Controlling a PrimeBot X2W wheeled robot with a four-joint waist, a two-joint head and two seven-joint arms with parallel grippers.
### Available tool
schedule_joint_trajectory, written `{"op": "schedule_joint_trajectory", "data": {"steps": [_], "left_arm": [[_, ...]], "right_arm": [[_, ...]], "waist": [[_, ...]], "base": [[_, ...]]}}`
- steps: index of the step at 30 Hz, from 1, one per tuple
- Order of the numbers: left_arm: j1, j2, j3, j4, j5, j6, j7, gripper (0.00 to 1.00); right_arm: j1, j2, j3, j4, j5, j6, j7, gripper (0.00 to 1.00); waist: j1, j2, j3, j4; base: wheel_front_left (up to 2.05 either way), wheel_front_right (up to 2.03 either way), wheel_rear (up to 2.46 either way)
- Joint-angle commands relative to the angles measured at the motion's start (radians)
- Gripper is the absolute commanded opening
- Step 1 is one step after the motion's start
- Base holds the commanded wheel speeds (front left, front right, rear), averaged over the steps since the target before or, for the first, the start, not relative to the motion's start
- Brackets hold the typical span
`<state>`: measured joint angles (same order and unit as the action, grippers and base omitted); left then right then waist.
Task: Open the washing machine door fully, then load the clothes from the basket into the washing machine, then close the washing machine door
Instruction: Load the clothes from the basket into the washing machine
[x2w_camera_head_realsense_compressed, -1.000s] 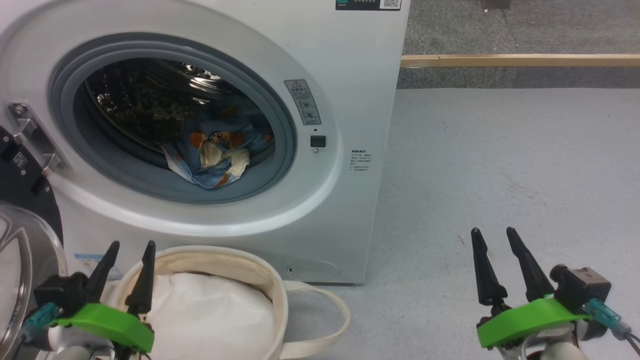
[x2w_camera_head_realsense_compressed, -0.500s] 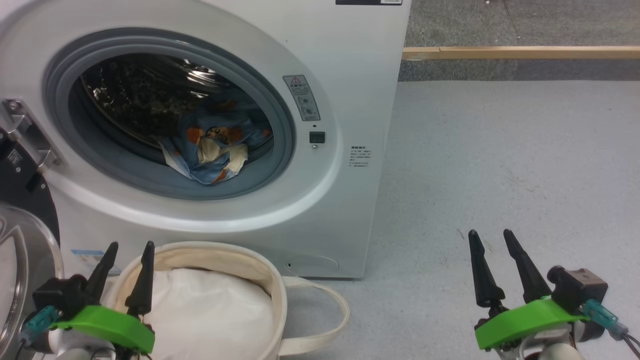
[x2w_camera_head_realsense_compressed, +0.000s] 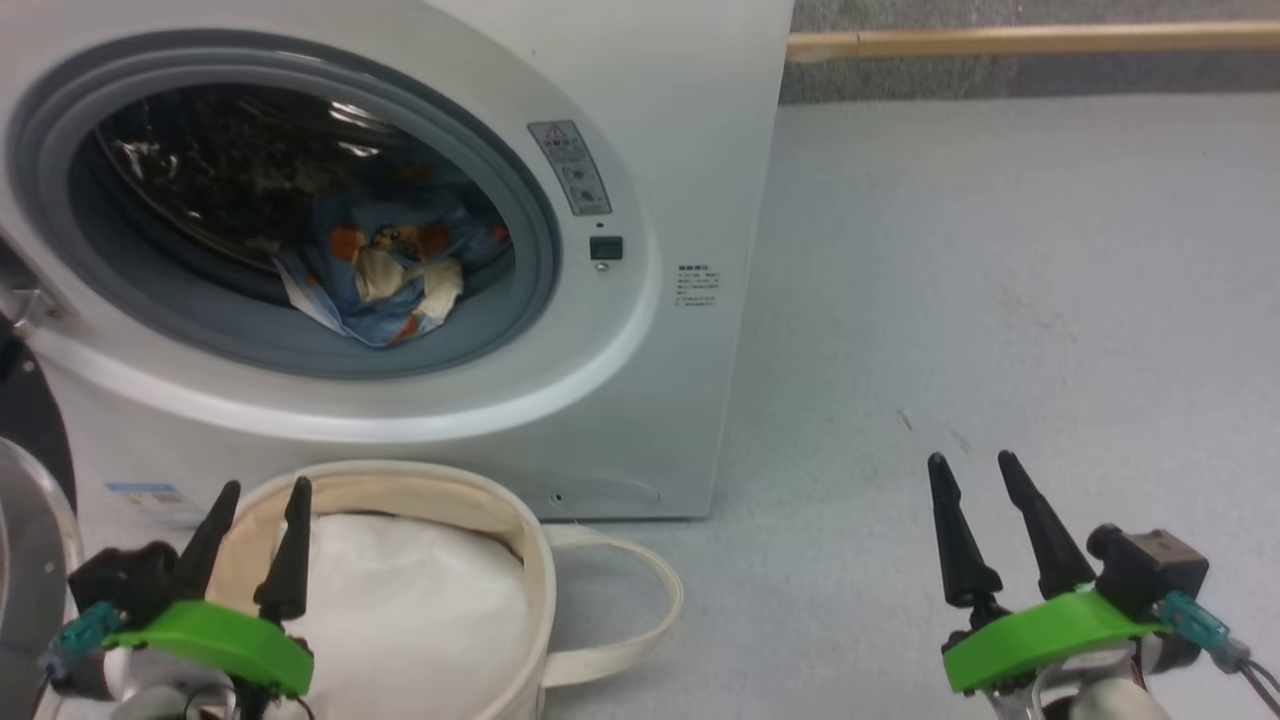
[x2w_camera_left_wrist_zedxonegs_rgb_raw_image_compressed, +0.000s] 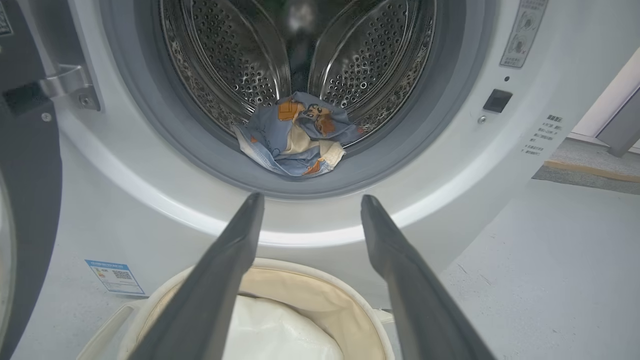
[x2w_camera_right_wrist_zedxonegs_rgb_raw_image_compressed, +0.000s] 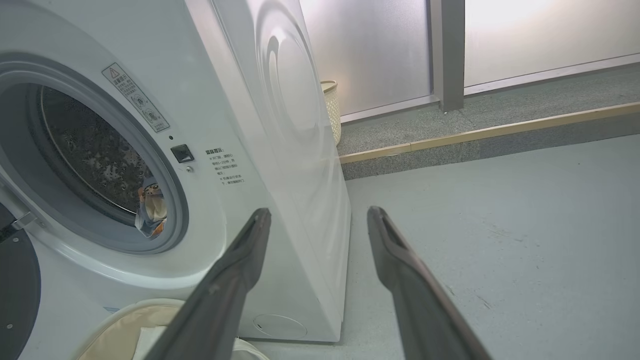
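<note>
Head view looking down, wrist views low and close, all sharing washing machine (x2w_camera_head_realsense_compressed: 690, 120)

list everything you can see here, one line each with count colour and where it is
washing machine: 1, white, left, on the floor
door: 1, black rim with clear glass, swung open at far left
drum: 1, steel, inside the washing machine
clothes: 1 bundle, light blue with orange print, in the drum near its front lip
basket: 1, cream, on the floor before the washing machine
bundle: 1, white, inside the basket
sticker: 1, blue, low on the washing machine's front
wicker bin: 1, cream, behind the washing machine
floor: 1, grey
wooden strip: 1, tan, along the floor's far edge
left gripper: 1, dark and green, open, above the basket's left rim
right gripper: 1, dark and green, open, above the floor at right
</note>
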<state>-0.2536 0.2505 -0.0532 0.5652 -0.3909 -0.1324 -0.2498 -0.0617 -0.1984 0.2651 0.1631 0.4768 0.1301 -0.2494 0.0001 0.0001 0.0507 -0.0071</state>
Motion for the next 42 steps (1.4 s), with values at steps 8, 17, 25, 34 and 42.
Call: {"op": "schedule_joint_trajectory", "data": {"steps": [8, 17, 25, 34, 42], "left_arm": [[-0.189, 0.05, 0.004, 0.057, -0.019, 0.002, -0.012, 1.0], [-0.437, 0.125, -0.098, 0.196, -0.005, 0.002, -0.012, 1.0], [-0.578, 0.163, -0.18, 0.294, -0.017, 0.002, -0.012, 1.0], [-0.677, 0.185, -0.208, 0.369, -0.047, 0.002, -0.012, 1.0], [-0.745, 0.197, -0.26, 0.454, -0.074, 0.002, -0.012, 1.0]], "right_arm": [[-0.084, 0.008, 0.01, -0.059, -0.031, 0.001, -0.012, 1.0], [-0.131, 0.04, -0.012, -0.1, -0.085, 0.001, -0.012, 1.0], [-0.142, 0.056, -0.04, -0.134, -0.122, 0.001, -0.012, 1.0], [-0.138, 0.066, -0.059, -0.166, -0.149, 0.001, -0.012, 1.0], [-0.13, 0.071, -0.072, -0.188, -0.168, 0.001, -0.012, 1.0]], "waist": [[-0.0001, -0.0001, 0.131, -0.06], [-0.0001, -0.0001, 0.307, -0.113], [-0.0001, -0.0001, 0.391, -0.138], [-0.0001, -0.0001, 0.453, -0.143], [-0.0001, -0.0001, 0.484, -0.151]], "base": [[0.0, 0.0, 0.0], [0.0, 0.0, 0.0], [0.0, 0.0, 0.0], [0.0, 0.0, 0.0], [0.0, 0.0, 0.0]]}}
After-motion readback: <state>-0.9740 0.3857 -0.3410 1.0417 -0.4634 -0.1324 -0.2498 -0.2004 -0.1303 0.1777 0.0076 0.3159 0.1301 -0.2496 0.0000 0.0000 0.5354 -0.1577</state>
